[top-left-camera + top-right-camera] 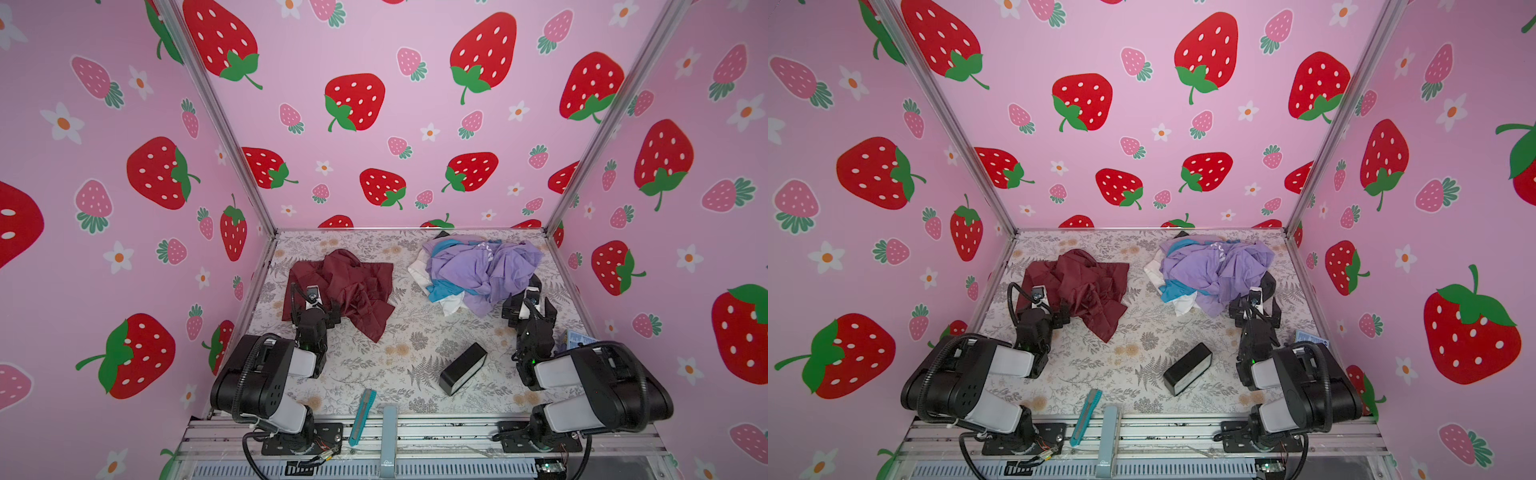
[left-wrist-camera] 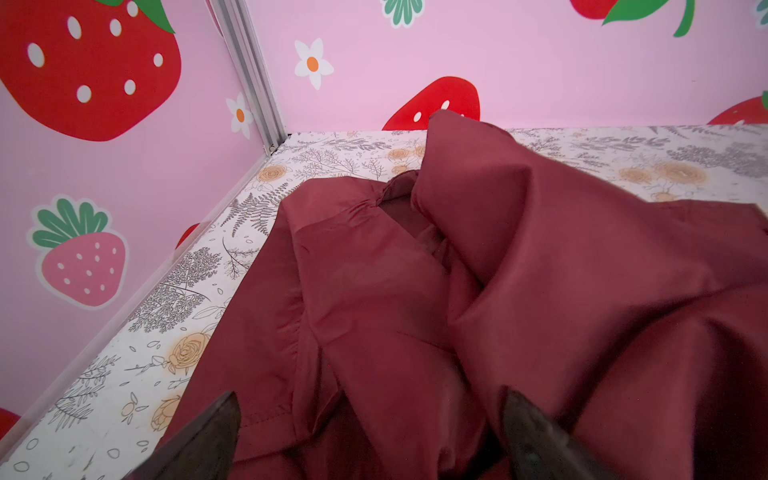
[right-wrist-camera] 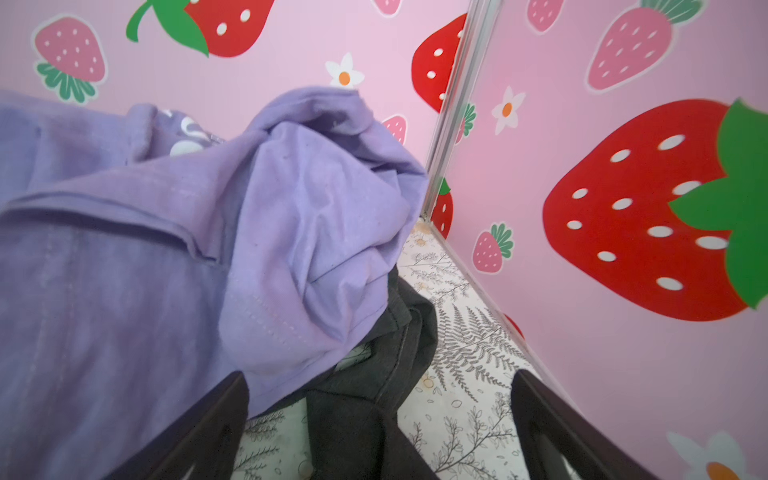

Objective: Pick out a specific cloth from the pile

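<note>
Step in hand: the maroon cloth (image 1: 345, 286) lies spread on the floral table (image 1: 399, 374), well apart from the pile (image 1: 478, 270); the picking-out looks essentially done
Next move: judged from the layout, each arm need only back away without snagging fabric; no regrasp seems called for
Cloth position: left of the pile, bare table between them, in both top views; a lower corner trails toward the black box (image 1: 462, 368)
Pile: lavender garment (image 3: 174, 249) uppermost, light-blue and white pieces at the edge facing the cloth, a dark grey piece (image 3: 374, 374) at its near right edge
Left gripper (image 2: 370, 440): jaws spread, over the cloth's near edge; fabric lies between the fingers but is not pinched, contact uncertain
Right gripper (image 3: 380, 432): jaws fully apart, at the pile's near right edge, straddling the grey piece, gripping nothing
</note>
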### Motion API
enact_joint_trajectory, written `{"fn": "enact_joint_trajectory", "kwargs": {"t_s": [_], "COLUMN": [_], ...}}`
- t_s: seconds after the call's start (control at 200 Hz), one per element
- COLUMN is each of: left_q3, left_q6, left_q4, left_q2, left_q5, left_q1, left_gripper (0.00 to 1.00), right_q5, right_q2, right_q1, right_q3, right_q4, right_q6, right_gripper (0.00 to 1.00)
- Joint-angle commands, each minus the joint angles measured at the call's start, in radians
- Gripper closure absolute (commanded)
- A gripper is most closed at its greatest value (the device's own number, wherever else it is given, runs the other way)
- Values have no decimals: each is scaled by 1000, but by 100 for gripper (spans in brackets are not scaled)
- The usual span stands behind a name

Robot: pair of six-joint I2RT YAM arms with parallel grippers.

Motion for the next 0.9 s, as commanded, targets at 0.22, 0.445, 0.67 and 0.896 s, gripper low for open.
{"fn": "enact_joint_trajectory", "kwargs": {"t_s": [0.22, 0.445, 0.67, 0.896], "left_q3": [174, 193, 192, 191], "left_q6": [-45, -53, -53, -53], "left_q4": [-257, -290, -289, -288], "left_q2": [5, 7, 5, 5], "left_q5": [168, 209, 210, 209], "left_q1": [82, 101, 101, 100], "left_gripper": [3, 1, 1, 1], "right_q5": [-305, -337, -337, -337], "right_q2": [71, 72, 70, 69], "right_q1": [-124, -144, -143, -144], "right_q3": [138, 143, 139, 140], "right_q4": [-141, -147, -140, -139], "right_q6": [50, 57, 56, 55], "right_gripper": [0, 0, 0, 0]}}
